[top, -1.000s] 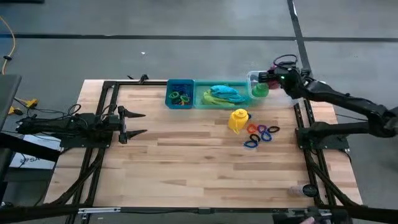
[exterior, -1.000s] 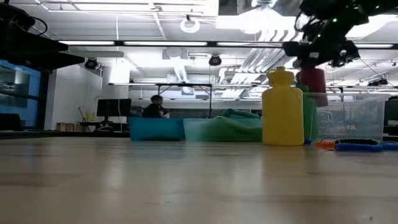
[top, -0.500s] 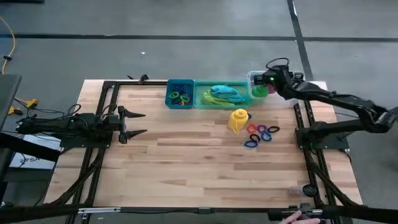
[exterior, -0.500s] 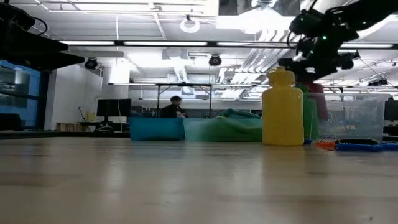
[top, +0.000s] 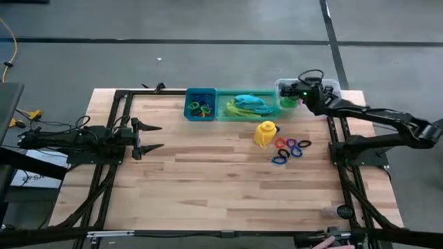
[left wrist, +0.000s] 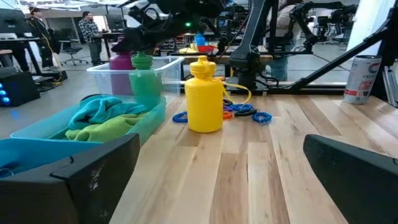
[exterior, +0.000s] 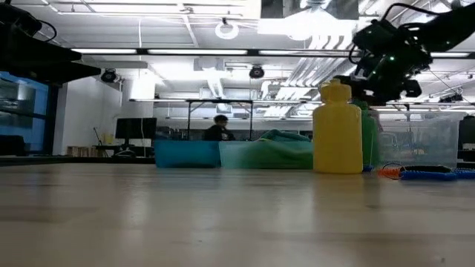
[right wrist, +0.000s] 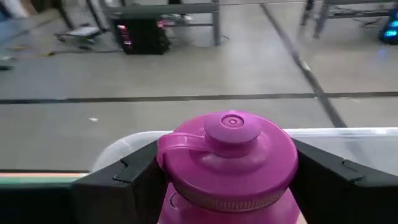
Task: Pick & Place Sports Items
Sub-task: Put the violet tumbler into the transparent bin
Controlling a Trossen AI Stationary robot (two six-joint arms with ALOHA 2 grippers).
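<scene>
Wooden table (top: 208,187): bins (top: 235,105), yellow bottle (top: 265,133), rings (top: 289,149)

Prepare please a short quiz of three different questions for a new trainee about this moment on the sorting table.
1. True or false: the yellow bottle stands inside the clear bin.
2. What does the right gripper hold? A) the purple bottle B) a cloth C) a ring
3. Which bin holds the teal cloth and the lime-green cloth?

Key
1. False: it stands upright on the bare table, beside the coloured rings.
2. A, gripped over the clear bin.
3. The green bin, between the blue bin and the clear one.
</scene>
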